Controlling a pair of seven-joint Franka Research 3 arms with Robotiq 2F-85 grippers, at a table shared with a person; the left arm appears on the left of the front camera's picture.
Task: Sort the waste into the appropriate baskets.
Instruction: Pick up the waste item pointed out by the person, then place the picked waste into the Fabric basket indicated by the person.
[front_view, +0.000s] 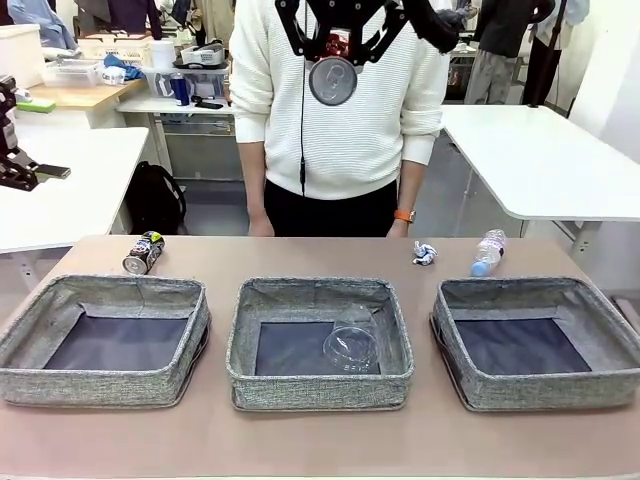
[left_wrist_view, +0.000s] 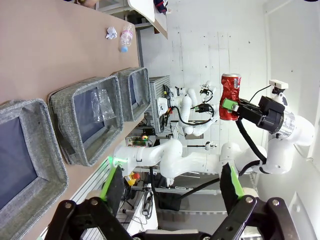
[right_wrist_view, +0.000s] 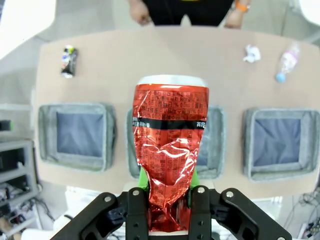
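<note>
row of three grey woven bins along my side of the table (front_view: 300, 445): left basket (front_view: 90, 385), middle basket (front_view: 320, 390), right basket (front_view: 540, 390), side by side with gaps between them. the left and right ones show their dark flat bottoms bare. the middle basket holds the clear plastic cup (front_view: 351, 345), lying tipped against its near right corner.

beyond the baskets, on the bare tabletop toward the person (front_view: 340, 110) standing at the far edge: the dark printed can (front_view: 144, 252) lies on its side behind the left basket, the crumpled white paper wad (front_view: 425, 253) sits behind the gap between middle and right, and just beside it, touching nothing, the small clear bottle (front_view: 488, 253) lies down (blue cap toward me).

my right gripper (right_wrist_view: 168, 197) is high above the table, over the middle basket in its own view, jaws clamped partway in on the crushed red can (right_wrist_view: 169, 145), green pads pressing its dented sides, silver end pointing roughly level.

my left gripper (left_wrist_view: 172, 187) is also raised, off to the side, fingers spread as wide as they go, nothing between them.
</note>
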